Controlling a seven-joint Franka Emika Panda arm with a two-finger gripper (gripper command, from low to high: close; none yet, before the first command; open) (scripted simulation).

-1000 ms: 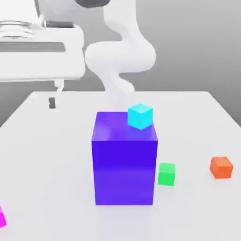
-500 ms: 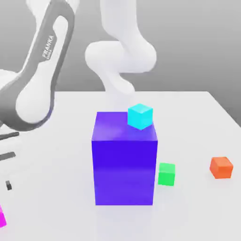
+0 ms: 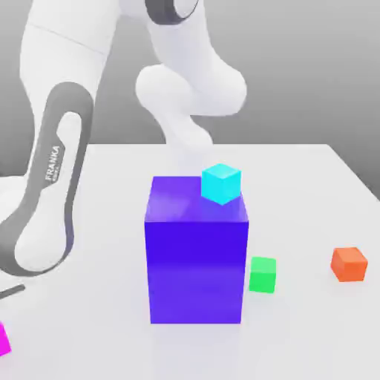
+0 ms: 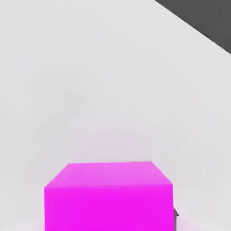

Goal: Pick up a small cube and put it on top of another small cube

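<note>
Magenta cube [image 4: 108,196] on white table [image 4: 90,67], close under the hand camera, fingers open

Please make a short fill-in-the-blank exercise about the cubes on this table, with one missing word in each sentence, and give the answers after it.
1. The cyan cube sits on top of the big ____ block.
2. The small cube nearest that block, on the table beside it, is ____.
3. The orange cube lies toward the exterior view's ____ edge.
4. The hand view looks at a ____ cube.

Answers: blue; green; right; magenta
</note>
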